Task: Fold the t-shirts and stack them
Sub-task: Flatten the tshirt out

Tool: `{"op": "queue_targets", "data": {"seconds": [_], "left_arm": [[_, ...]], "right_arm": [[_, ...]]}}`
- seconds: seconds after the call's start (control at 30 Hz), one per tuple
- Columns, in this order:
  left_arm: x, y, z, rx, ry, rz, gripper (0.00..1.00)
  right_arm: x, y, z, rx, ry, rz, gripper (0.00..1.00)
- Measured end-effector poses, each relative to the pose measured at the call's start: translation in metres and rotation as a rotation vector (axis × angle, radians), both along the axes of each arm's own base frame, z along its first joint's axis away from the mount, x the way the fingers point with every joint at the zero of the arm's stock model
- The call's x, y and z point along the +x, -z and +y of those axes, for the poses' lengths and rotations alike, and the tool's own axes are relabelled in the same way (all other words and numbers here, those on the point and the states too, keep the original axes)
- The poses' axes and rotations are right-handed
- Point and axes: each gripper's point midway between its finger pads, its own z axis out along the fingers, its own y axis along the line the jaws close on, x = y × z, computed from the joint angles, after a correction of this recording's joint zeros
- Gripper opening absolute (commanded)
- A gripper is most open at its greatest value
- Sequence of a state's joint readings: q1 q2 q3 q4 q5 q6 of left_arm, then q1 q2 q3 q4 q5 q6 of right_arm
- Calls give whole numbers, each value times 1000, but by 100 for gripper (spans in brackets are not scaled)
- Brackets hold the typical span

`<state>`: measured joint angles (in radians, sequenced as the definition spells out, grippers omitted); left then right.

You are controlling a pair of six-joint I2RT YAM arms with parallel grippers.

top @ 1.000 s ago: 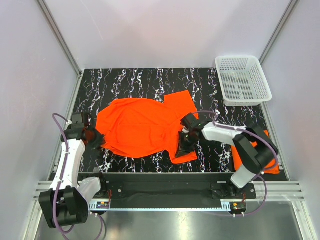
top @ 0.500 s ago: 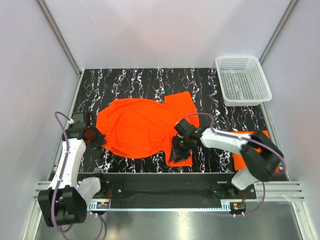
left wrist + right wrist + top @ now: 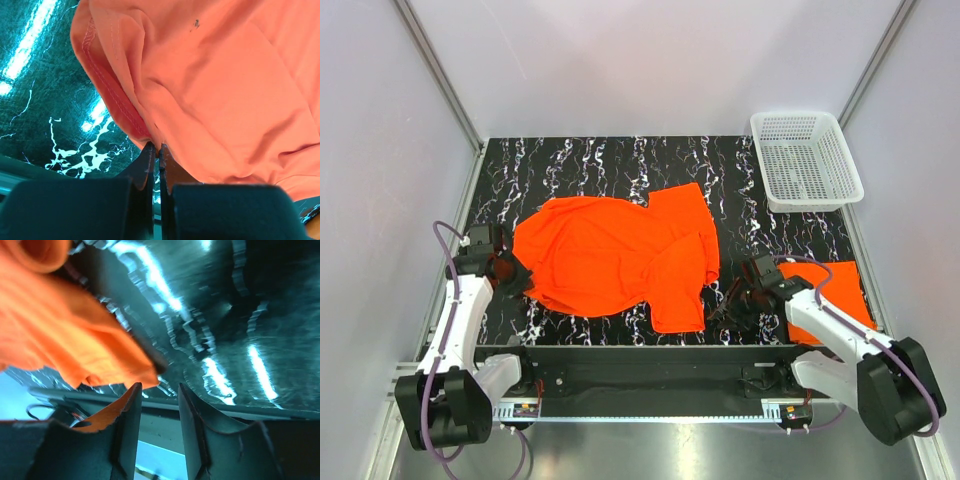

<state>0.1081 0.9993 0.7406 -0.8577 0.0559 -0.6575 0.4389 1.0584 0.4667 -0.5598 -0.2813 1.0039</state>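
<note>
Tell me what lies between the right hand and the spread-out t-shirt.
Nothing but a narrow strip of bare black marbled table separates the right hand from the spread-out t-shirt; the top external view shows it.

The spread t-shirt [image 3: 610,265] at the left hand [image 3: 156,150] is plain bright orange with no print, and its hem is stitched in matching orange. The second t-shirt [image 3: 838,282], just outside the right hand [image 3: 157,386], is the same orange. Both hands are black. The counter [image 3: 620,160] beneath them is black with white marble veining. Far beyond the right hand, the basket [image 3: 805,160] is white mesh.
</note>
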Motion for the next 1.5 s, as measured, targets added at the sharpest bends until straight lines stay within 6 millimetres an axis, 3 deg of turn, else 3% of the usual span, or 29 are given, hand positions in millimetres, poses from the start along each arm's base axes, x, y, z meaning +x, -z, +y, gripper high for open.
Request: {"op": "queue_targets", "data": {"seconds": [0.2,0.47,0.7,1.17,1.27,1.37,1.43,1.5], "left_arm": [[1,0,-1,2,9,3,0],[7,-2,0,4,12,-6,0],[8,-2,0,4,13,-4,0],[8,-2,0,3,12,-1,0],[8,-2,0,3,12,-1,0],[8,-2,0,3,12,-2,0],[8,-2,0,3,12,-1,0],[8,-2,0,5,11,-1,0]], "right_arm": [[4,11,-9,9,81,39,43],[2,18,8,91,46,109,47],[-5,17,11,131,43,110,48],[-5,19,28,231,21,135,43],[-3,20,30,236,15,137,38],[-2,22,30,233,10,133,26],[-1,24,29,227,1,124,1],[0,26,28,216,2,121,0]]}}
